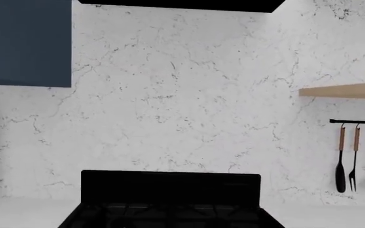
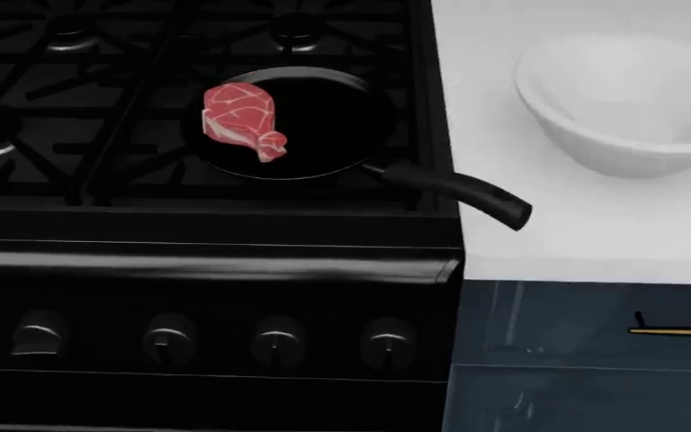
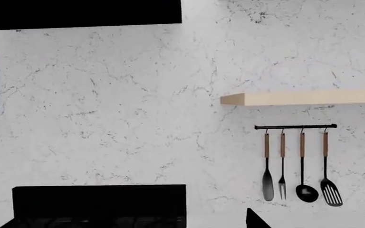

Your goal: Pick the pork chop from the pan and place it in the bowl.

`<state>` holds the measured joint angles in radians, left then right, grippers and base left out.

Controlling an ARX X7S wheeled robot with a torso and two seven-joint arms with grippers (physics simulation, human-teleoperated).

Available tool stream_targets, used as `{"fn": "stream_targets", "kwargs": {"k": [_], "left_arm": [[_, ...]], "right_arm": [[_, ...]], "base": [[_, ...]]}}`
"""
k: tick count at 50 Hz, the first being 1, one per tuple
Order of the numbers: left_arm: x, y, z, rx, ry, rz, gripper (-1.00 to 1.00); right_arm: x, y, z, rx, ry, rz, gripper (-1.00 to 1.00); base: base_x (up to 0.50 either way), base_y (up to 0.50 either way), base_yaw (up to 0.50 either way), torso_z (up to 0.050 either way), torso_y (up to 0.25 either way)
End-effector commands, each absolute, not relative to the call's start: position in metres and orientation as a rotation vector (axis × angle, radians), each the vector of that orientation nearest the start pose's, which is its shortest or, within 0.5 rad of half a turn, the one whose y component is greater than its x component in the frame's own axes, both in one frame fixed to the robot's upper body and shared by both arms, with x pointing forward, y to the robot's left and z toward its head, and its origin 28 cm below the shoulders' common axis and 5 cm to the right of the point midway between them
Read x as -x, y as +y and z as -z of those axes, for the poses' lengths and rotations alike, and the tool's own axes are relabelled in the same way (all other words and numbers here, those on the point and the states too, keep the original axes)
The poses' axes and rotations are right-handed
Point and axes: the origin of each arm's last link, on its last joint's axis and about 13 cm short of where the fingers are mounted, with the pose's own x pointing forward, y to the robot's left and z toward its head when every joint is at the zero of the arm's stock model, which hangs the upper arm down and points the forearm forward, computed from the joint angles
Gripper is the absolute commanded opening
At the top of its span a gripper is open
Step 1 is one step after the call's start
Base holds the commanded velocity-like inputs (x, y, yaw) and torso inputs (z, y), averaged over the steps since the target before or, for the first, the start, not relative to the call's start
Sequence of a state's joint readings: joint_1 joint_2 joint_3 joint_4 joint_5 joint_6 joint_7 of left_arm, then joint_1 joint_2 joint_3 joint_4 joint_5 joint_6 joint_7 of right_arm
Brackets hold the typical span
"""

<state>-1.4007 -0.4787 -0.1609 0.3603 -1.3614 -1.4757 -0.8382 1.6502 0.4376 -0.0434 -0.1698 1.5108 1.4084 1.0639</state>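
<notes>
Plainly, grippers: the right claw's dark fingertips show at the bottom edge of its wrist view, wide apart with nothing between them; nothing suggests either has the meat
Wrist cameras: both look level at the marble backsplash [image 1: 189, 95], not down at the work; the right one also takes in a wooden shelf [image 3: 303, 98] and a rail of hanging utensils [image 3: 296, 161]
Pork chop [image 2: 242, 119]: lies flat in the pan, toward the side away from the handle, stubby tail end pointing to the front of the stove
Pan [image 2: 321, 144]: sits on the black stove [image 2: 105, 108], its handle [image 2: 453, 189] reaching out over the counter edge toward the bowl's side
Bowl [image 2: 633, 135]: on the white counter [image 2: 561, 234] beside the stove, apart from the pan, nothing seen in it
Step in hand: by judgement the reach has not begun; an arm must first come into the head view and tip its wrist down
Doing it well: descend straight over the chop's broad part, jaws spread wider than the meat, clear of the pan's rim and handle, and close low enough to grip so flat a cut
Risk: a shallow pinch may slide off or nudge the pan
</notes>
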Motion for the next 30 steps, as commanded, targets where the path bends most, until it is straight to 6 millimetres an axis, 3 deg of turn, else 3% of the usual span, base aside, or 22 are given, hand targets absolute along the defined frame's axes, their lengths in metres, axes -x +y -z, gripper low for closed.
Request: {"fn": "stream_targets", "kwargs": {"k": [1,20,30], "left_arm": [[-0.232,0.267,-0.381,0.040,-0.273,0.028,1.00],[-0.235,0.271,-0.374,0.048,-0.256,0.028,1.00],[-0.239,0.272,-0.367,0.045,-0.245,0.028,1.00]], "right_arm": [[-0.228,-0.124,-0.430,-0.037,-0.277,-0.043,1.00],[-0.232,-0.121,-0.424,-0.034,-0.247,-0.066,1.00],[-0.238,-0.120,-0.420,-0.048,-0.240,-0.083,1.00]], "base": [[0.26,0.00,0.00,0.000,0.000],[0.28,0.00,0.00,0.000,0.000],[0.48,0.00,0.00,0.000,0.000]]}}
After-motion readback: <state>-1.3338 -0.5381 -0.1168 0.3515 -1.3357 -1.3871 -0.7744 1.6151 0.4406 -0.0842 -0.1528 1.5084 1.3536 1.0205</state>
